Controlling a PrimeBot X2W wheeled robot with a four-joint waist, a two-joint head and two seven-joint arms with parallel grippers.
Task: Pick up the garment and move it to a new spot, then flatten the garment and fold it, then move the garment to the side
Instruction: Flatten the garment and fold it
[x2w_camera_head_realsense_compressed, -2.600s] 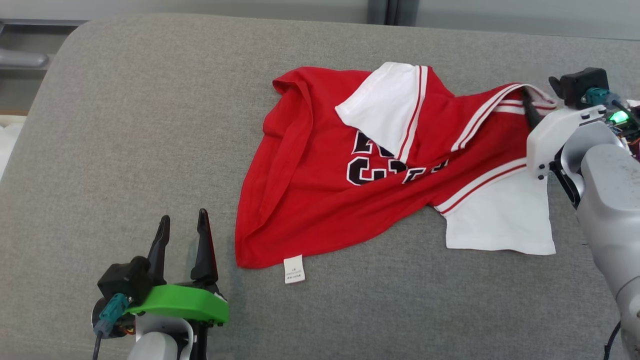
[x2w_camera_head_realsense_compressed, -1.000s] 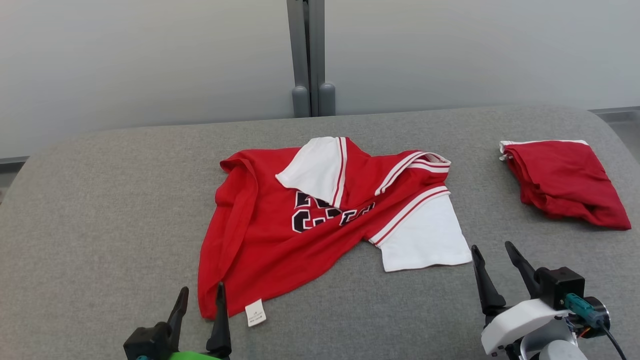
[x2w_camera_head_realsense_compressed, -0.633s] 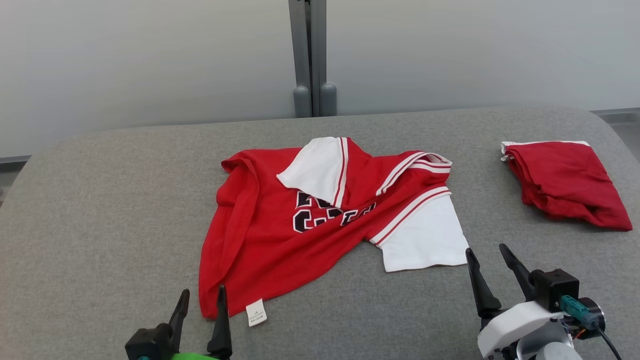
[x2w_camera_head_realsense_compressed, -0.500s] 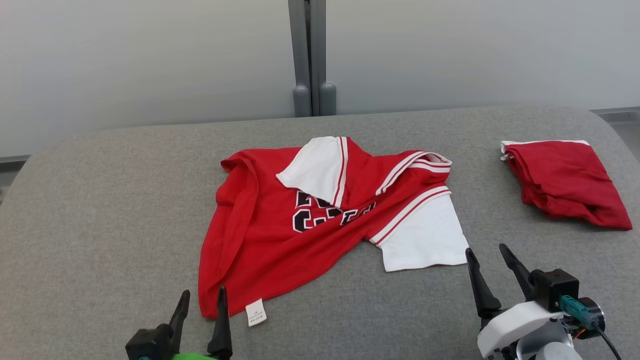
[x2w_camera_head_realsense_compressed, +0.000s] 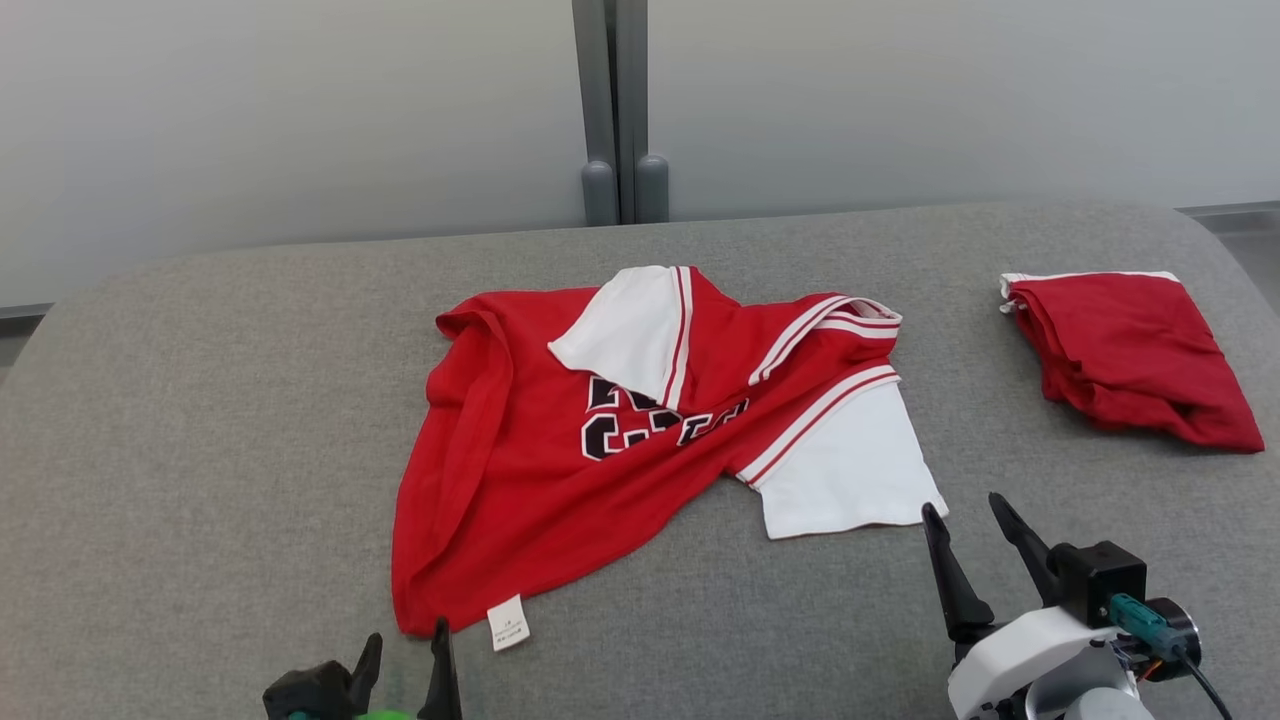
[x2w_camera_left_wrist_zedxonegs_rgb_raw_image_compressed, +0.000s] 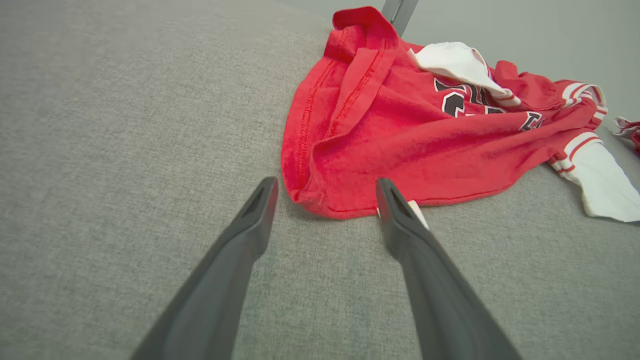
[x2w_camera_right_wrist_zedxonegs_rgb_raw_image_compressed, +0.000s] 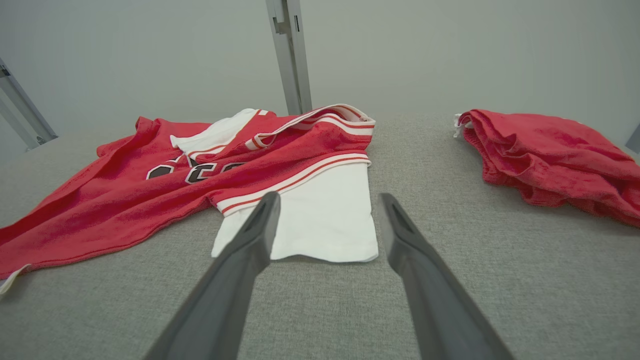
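The garment (x2w_camera_head_realsense_compressed: 560, 470) is a red shirt with white sleeves and black lettering, lying crumpled in the middle of the grey padded table (x2w_camera_head_realsense_compressed: 200, 420). One white sleeve is folded over its chest, and a white label sticks out at the near hem. My left gripper (x2w_camera_head_realsense_compressed: 405, 645) stands open at the bottom edge, just short of the near hem corner (x2w_camera_left_wrist_zedxonegs_rgb_raw_image_compressed: 320, 200). My right gripper (x2w_camera_head_realsense_compressed: 965, 510) is open too, just off the near right corner of the white sleeve (x2w_camera_right_wrist_zedxonegs_rgb_raw_image_compressed: 320, 220). Neither holds anything.
A second red garment (x2w_camera_head_realsense_compressed: 1130, 355), folded, lies at the table's far right, also seen in the right wrist view (x2w_camera_right_wrist_zedxonegs_rgb_raw_image_compressed: 545, 155). A grey post (x2w_camera_head_realsense_compressed: 612, 110) stands against the pale wall behind the table. Bare grey surface lies to the left of the shirt.
The head camera has tilted up, bringing the wall and the folded red garment into view. My right gripper has let go of the shirt's collar and drawn back to the near edge; the shirt lies still.
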